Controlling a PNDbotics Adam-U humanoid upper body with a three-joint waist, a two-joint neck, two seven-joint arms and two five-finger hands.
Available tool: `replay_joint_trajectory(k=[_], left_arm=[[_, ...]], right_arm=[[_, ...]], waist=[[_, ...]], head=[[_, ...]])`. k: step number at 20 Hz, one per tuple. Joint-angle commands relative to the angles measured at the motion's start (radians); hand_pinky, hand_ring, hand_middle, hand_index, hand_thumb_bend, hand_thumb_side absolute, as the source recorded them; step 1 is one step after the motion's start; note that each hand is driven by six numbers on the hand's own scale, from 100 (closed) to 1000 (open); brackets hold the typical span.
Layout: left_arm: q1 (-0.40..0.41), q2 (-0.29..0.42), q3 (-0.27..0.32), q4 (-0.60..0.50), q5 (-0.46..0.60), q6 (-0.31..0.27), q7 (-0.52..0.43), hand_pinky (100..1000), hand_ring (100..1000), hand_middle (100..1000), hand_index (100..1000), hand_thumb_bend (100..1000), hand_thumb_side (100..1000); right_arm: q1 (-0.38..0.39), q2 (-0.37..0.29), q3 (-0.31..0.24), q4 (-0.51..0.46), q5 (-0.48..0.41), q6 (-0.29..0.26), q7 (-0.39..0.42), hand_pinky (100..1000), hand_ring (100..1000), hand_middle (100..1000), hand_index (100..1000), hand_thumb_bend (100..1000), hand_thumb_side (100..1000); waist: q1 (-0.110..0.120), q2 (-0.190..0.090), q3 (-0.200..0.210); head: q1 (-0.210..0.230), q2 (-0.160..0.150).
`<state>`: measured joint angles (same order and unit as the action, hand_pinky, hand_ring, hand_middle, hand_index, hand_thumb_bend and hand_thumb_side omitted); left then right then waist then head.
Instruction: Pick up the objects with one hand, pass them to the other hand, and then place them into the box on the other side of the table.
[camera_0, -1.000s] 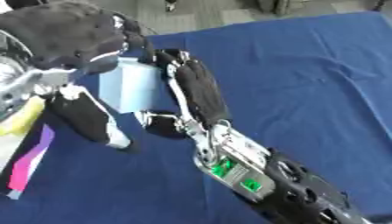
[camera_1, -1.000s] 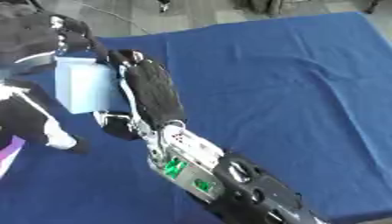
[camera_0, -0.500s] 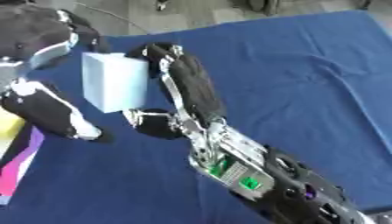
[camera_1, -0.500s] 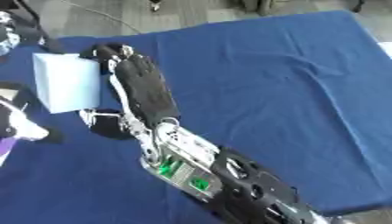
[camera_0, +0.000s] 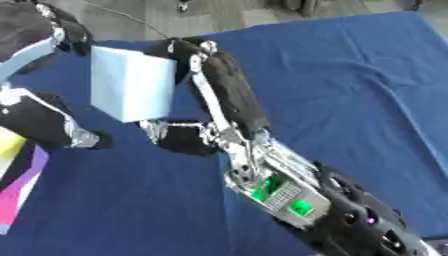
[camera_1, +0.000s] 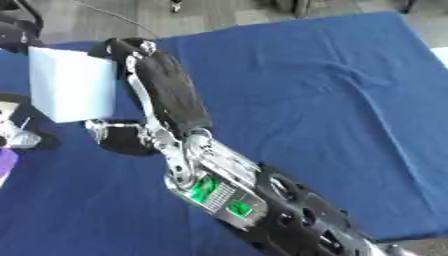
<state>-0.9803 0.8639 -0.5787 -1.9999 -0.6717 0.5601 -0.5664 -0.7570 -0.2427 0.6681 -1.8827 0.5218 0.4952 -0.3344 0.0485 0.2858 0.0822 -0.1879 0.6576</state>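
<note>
1. Two arms over a blue table (camera_0: 350, 75), which fills most of both views. Nothing else on the cloth near the work; a strip of yellow and pink (camera_0: 22, 185) shows at the lower left edge.

2. Right hand (camera_0: 214, 97): the forearm enters from the lower right and the hand rises to the picture's middle. Long fingers lie up the block's right face with their tips at its top corner; the thumb (camera_0: 171, 135) hooks under its lower edge. So: pinching the block between fingers and thumb.

3. Left hand (camera_0: 39, 120): at the left edge, partly cut off. Fingers curl toward the block's left face from above and below; the hand is open, with a gap between it and the block.

4. Block (camera_0: 131, 90): pale blue-white, box-shaped, held in the air between the two hands, clear of the table.

5. Change: half a second ago the block sat lower and smaller against the cloth, and a second ago the left hand covered more of it. Judgement: mid hand-over, with the right hand now carrying. Box not in view; placing remains.
</note>
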Motion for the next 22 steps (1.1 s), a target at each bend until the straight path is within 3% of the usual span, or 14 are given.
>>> replay_joint_trajectory(k=[1,14,22], left_arm=[[-0.019,0.024,0.024,0.0,0.029,-0.016,0.044,783,742,695,809,827,377],[0.005,0.033,-0.017,0.0,0.113,-0.047,0.266,766,720,673,787,770,324],[0.002,0.035,-0.057,0.0,0.141,-0.052,0.3,756,690,673,780,725,313]], right_arm=[[-0.017,-0.009,-0.001,-0.001,-0.04,0.017,0.04,705,499,454,577,100,100],[-0.026,-0.01,0.001,0.015,-0.023,0.018,0.069,709,505,457,581,100,100],[-0.03,-0.007,0.021,0.045,0.022,-0.014,0.06,713,511,464,592,100,100]], waist=[[0.002,-0.014,0.002],[0.002,-0.011,0.0],[0.002,-0.013,-0.002]], head=[[-0.008,-0.01],[-0.012,-0.021],[-0.011,-0.017]])
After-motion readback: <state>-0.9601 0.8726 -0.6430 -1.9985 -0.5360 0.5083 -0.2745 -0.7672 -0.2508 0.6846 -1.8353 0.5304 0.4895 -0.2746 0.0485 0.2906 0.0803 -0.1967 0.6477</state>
